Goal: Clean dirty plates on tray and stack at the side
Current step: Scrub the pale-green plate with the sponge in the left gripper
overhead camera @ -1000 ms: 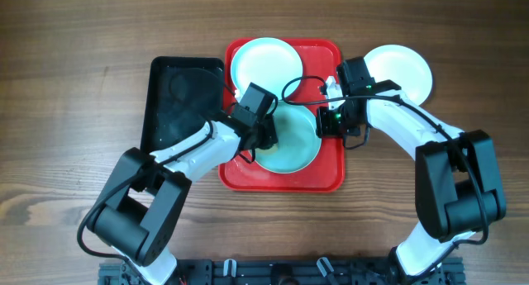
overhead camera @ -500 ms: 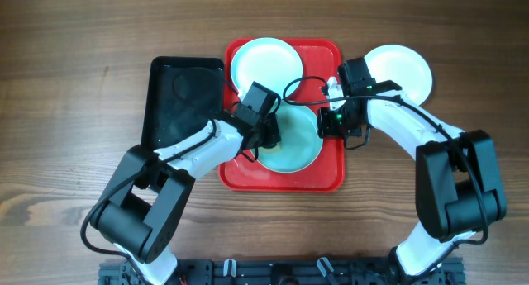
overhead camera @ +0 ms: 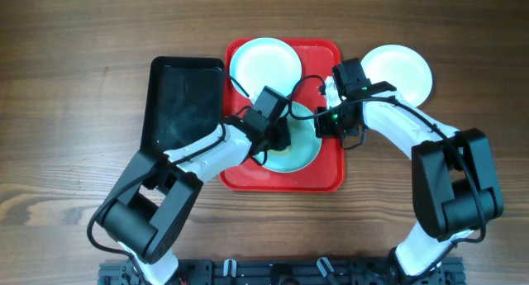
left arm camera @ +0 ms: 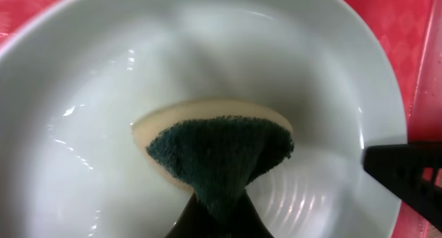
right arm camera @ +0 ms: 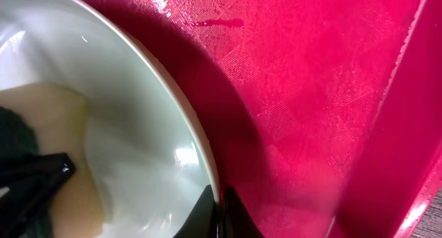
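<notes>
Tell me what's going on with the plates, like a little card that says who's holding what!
left gripper: shut on sponge, pressing it into aqua plate
right gripper: pinching aqua plate's rim
red tray: holds aqua plate and a white plate
third plate: off the tray, to its right
black tray: left of red tray

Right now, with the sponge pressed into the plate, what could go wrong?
1. The right gripper pinches only the thin rim of the light aqua plate. A hard stroke of the sponge could pull the rim free and send the plate sliding on the tray.
2. The left gripper holds the sponge by a narrow bunched end, so it might twist or slip out.
3. A wide stroke could bump the second plate nearby.
</notes>
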You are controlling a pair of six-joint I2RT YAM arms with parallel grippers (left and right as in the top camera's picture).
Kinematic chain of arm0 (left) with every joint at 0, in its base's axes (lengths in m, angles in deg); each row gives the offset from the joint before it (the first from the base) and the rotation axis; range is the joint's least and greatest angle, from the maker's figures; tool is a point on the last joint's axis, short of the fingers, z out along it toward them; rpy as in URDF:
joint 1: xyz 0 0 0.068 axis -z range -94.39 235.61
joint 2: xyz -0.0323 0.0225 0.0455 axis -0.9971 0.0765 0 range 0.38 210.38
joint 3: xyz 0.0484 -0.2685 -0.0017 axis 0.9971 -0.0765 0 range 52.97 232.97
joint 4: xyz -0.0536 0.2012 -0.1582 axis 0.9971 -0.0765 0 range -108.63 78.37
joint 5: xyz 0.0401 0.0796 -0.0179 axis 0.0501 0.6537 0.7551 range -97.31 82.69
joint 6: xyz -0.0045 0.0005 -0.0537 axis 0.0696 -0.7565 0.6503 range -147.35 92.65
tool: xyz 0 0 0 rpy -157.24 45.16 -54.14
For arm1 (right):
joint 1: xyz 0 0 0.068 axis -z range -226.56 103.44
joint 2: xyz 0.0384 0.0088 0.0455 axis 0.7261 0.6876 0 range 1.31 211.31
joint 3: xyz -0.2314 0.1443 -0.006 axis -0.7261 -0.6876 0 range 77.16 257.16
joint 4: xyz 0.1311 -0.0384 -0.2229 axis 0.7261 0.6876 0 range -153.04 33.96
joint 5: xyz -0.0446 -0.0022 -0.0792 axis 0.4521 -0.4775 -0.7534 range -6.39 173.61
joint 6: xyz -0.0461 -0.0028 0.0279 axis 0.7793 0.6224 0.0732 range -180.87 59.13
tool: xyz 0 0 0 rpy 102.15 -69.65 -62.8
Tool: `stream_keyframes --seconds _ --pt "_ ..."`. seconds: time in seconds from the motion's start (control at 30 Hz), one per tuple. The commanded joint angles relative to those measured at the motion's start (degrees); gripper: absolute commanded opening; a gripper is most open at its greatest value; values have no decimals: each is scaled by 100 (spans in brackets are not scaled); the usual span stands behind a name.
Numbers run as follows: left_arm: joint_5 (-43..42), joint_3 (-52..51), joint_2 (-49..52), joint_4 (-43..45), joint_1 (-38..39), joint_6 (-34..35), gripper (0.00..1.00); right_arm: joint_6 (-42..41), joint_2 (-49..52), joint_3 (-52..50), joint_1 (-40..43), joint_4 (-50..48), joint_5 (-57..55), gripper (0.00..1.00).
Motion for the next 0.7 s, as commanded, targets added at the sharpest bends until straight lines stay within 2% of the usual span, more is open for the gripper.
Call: stream_keyframes --seconds 0.0,0.27,0.5,0.67 --pt "-782 -140 339 192 201 170 4 -39 122 -20 -254 -83 509 4" --pt "-1506 -140 339 815 199 321 6 -37 122 -20 -260 -90 507 4" --pt "-1784 -7 188 859 79 407 4 -26 122 -20 -254 -85 481 4" --pt "-1375 52 -533 612 -431 24 4 -24 122 -20 -254 -85 442 4"
